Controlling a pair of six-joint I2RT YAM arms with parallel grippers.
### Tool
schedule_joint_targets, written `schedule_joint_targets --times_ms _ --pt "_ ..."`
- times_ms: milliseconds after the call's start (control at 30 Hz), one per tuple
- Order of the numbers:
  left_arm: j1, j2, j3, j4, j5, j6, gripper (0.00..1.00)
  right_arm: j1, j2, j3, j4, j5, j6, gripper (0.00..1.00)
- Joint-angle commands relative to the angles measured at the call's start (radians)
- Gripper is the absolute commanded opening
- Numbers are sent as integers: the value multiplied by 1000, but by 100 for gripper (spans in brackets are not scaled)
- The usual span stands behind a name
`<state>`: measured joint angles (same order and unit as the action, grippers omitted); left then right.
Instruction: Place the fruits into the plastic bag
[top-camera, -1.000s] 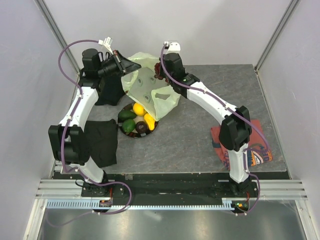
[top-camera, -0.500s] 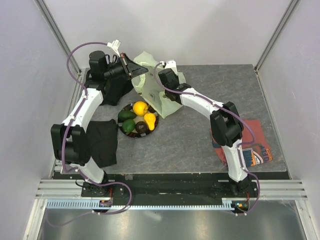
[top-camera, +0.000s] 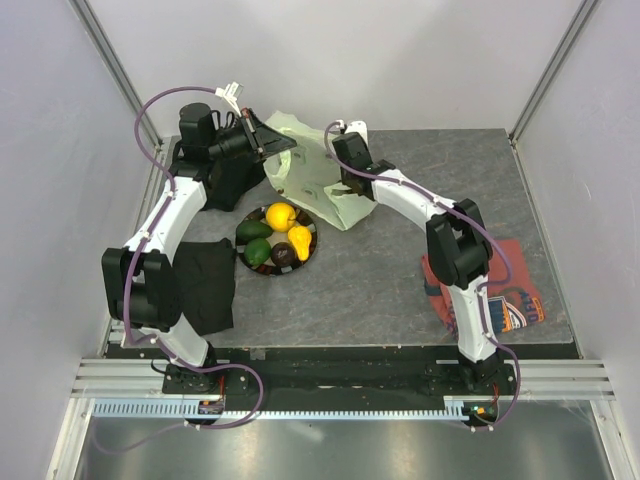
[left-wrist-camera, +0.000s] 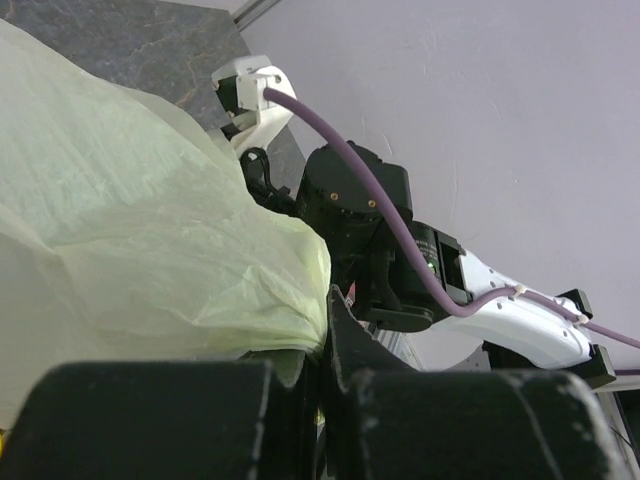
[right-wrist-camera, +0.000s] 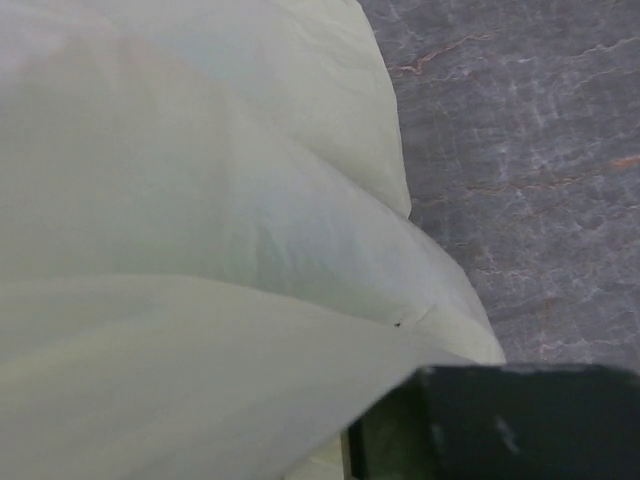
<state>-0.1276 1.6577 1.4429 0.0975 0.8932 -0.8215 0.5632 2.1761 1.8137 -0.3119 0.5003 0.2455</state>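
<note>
Spreading the plastic bag (top-camera: 310, 180) near the far edge: your left gripper (left-wrist-camera: 322, 340) is clamping its rim; right gripper (top-camera: 347, 188) grip, cannot tell. Be pulling apart gently.

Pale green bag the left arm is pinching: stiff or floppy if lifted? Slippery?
Likely very floppy: the plastic bag sags in folds from the left gripper pinch instead of holding shape. Probably light; the film looks thin and translucent in the right wrist view. Smooth film may slip from a loose pinch.
</note>
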Motion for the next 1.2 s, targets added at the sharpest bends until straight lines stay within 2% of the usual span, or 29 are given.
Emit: schedule_joint_targets --times_ms 0,100,133,233,333,600,733,900,1033,1167 --pt "-1 -3 24 -22 10 47 2 -17 -58 18 10 -205 -40 34" --pt "-4 -3 24 -42 7 71 2 -19 -68 10 10 -268 -43 47" --pt "-4 -6 24 -48 6 77 2 -16 -73 7 10 -301 -41 56" --pt "-6 -7 30 -74 -7 107 2 -17 -93 -5 13 -348 -31 71" --pt "-6 -3 42 -91 -17 133 1 -17 -122 -25 37 -373 -25 77" --pt "-6 7 54 -117 -19 134 2 -17 -226 -103 144 -499 8 79" --pt "-4 10 60 -122 -27 133 2 -19 -295 -178 265 -638 61 70" --pt "-6 14 71 -130 -43 130 2 -17 -389 -278 352 -761 158 66" --pt "-6 17 73 -134 -54 133 2 1 -432 -350 356 -789 202 66" --pt "-6 20 76 -147 -57 137 1 66 -481 -418 352 -744 199 66"
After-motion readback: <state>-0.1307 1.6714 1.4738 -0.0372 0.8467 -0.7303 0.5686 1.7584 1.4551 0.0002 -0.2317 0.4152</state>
